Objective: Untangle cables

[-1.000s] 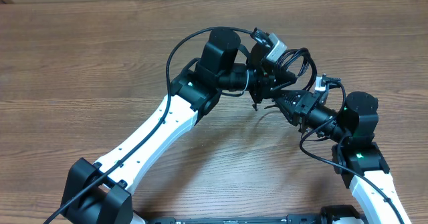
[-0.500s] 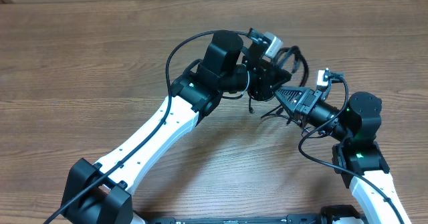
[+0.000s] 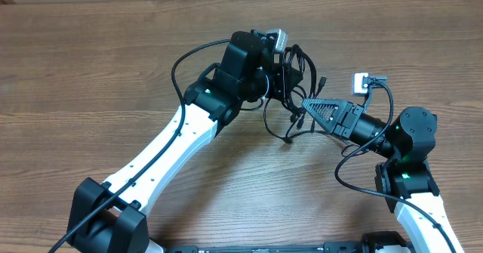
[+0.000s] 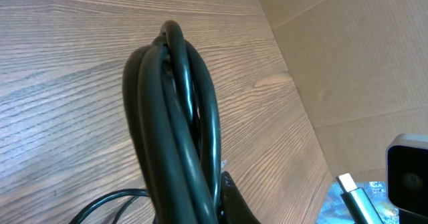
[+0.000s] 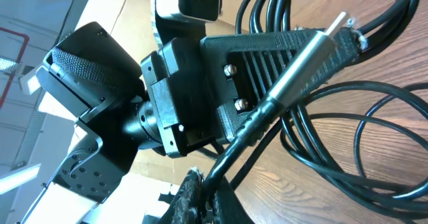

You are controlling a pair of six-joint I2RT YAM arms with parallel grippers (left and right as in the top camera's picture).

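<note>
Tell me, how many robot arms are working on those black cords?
2. The left arm reaches from the lower left up to the cables. The right arm comes in from the lower right, pointing at the same bundle. No other arm shows in any view.

**Black cables bunched in loops**

The cables [image 3: 294, 57] are thin, black and glossy, gathered into 1 tight bundle of loops pinched in the left gripper [image 3: 287, 78]. Loose strands curl beneath the bundle. 1 strand ending in a silvery plug [image 5: 307, 57] is clamped in the right gripper [image 3: 306, 103].
</note>
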